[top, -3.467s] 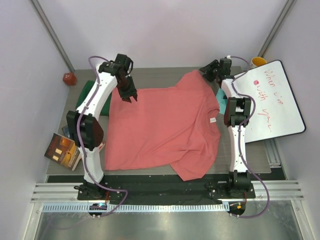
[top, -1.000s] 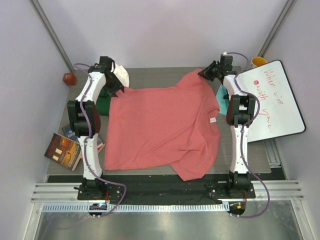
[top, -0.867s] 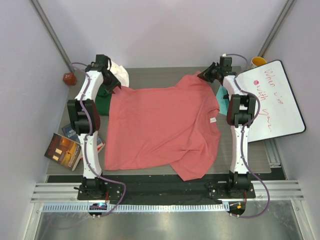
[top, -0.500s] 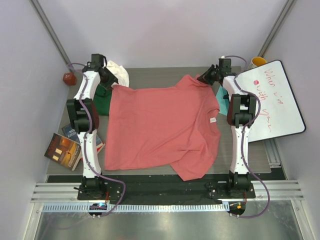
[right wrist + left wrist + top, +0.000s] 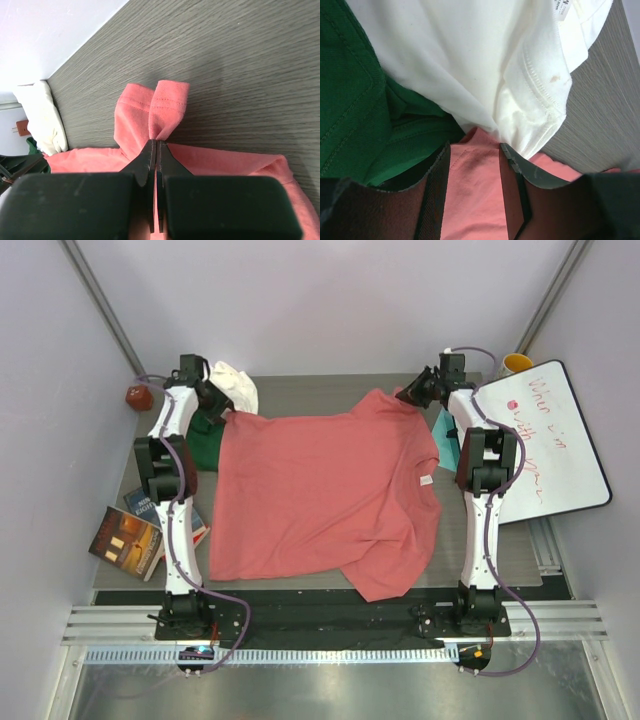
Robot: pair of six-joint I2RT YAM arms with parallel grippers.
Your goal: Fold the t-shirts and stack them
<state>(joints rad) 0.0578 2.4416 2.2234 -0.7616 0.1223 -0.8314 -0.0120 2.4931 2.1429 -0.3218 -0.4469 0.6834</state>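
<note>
Across your bench [image 5: 330,388], the salmon-pink t-shirt [image 5: 320,490] lies spread flat. Past its far left corner, the dark green t-shirt [image 5: 205,448] sits partly under the cream-white t-shirt [image 5: 236,386]. Your left claw [image 5: 474,150] is closing on pink cloth there. Your right claw [image 5: 156,144], pressed together, pinches a pink hem far right.

A salmon pink t-shirt [image 5: 320,495] with a small white label [image 5: 426,480] is seen, and a dark green t-shirt [image 5: 350,100] and a cream white t-shirt [image 5: 470,55] too. The table [image 5: 310,392] is streaked grey like wood. The board [image 5: 575,470] is coloured white and marked with red writing
</note>
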